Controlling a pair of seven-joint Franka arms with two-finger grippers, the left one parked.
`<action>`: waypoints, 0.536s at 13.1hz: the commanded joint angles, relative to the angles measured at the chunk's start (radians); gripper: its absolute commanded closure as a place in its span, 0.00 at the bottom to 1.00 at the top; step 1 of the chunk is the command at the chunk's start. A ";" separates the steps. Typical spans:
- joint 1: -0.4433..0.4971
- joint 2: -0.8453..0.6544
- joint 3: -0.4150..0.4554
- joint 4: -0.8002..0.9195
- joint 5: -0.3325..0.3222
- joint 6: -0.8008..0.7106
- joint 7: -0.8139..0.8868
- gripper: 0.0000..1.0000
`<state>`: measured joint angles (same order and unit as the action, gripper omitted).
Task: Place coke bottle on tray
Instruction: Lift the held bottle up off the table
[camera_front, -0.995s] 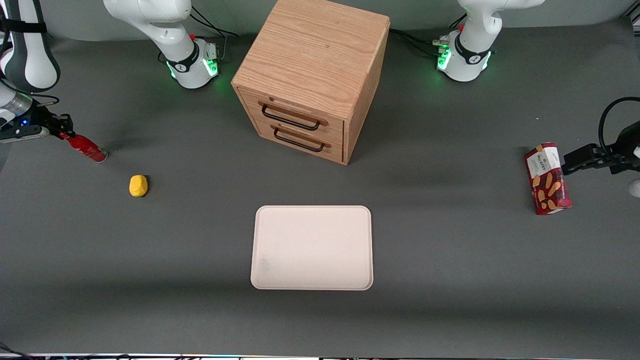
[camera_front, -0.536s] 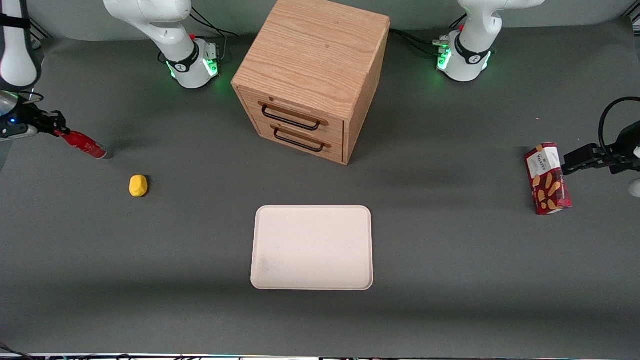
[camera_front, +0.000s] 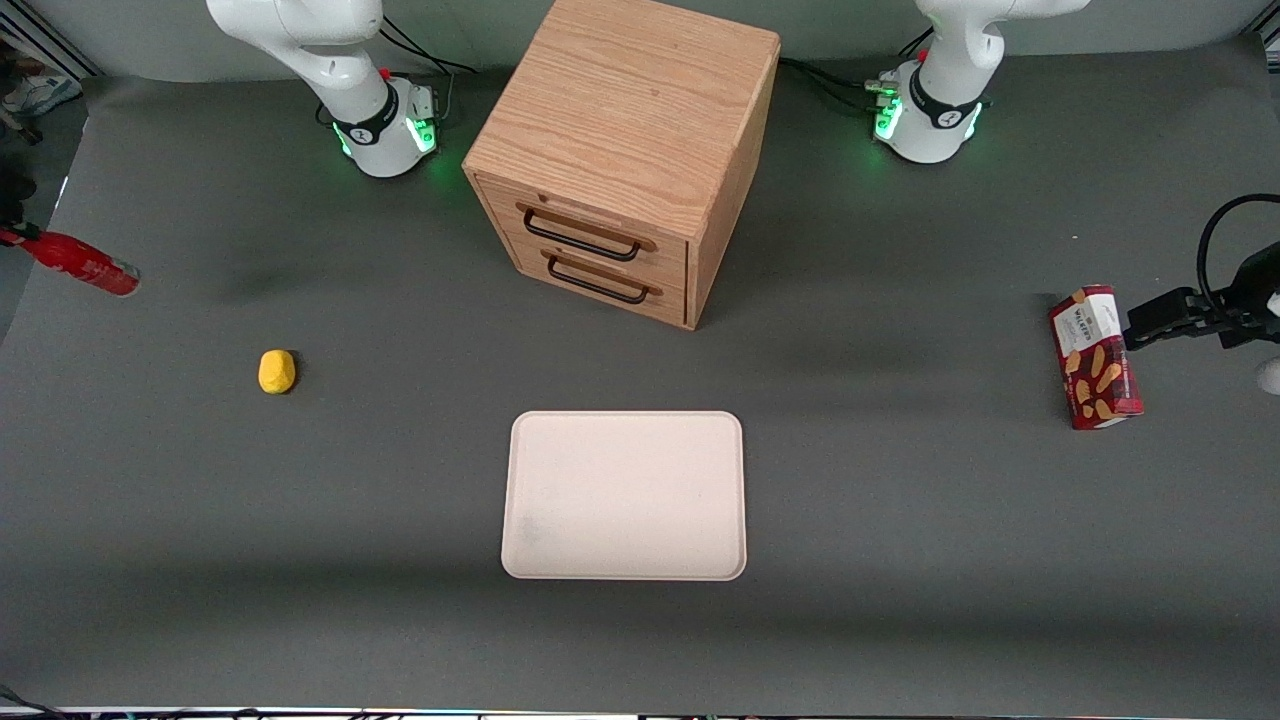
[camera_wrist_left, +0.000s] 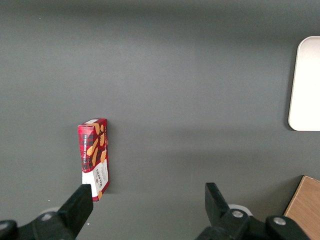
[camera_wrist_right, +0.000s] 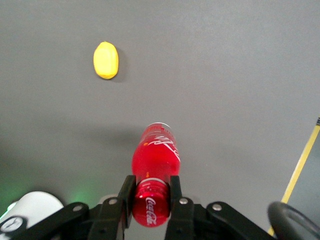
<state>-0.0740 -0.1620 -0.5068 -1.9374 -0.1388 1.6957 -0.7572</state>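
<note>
The coke bottle, slim and red with white lettering, hangs above the grey table, held by its capped neck. My gripper is shut on that neck, one black finger on each side. In the front view the coke bottle shows tilted at the working arm's end of the table, and the gripper is almost wholly out of that picture. The cream tray lies flat near the front camera, mid-table, far from the bottle; a corner of the tray shows in the left wrist view.
A small yellow lump lies on the table between bottle and tray, also seen as the yellow lump. A wooden two-drawer cabinet stands farther from the camera than the tray. A red biscuit box lies toward the parked arm's end.
My gripper has carried the bottle upward and farther toward the working arm's end of the table, nearly out of the front view. The bottle's base has left the table.
</note>
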 joint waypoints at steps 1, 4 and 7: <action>-0.004 0.012 0.039 0.193 0.019 -0.186 -0.021 1.00; -0.004 0.013 0.073 0.369 0.019 -0.319 -0.019 1.00; -0.004 0.030 0.097 0.500 0.019 -0.413 -0.016 1.00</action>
<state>-0.0725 -0.1668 -0.4210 -1.5448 -0.1358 1.3478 -0.7572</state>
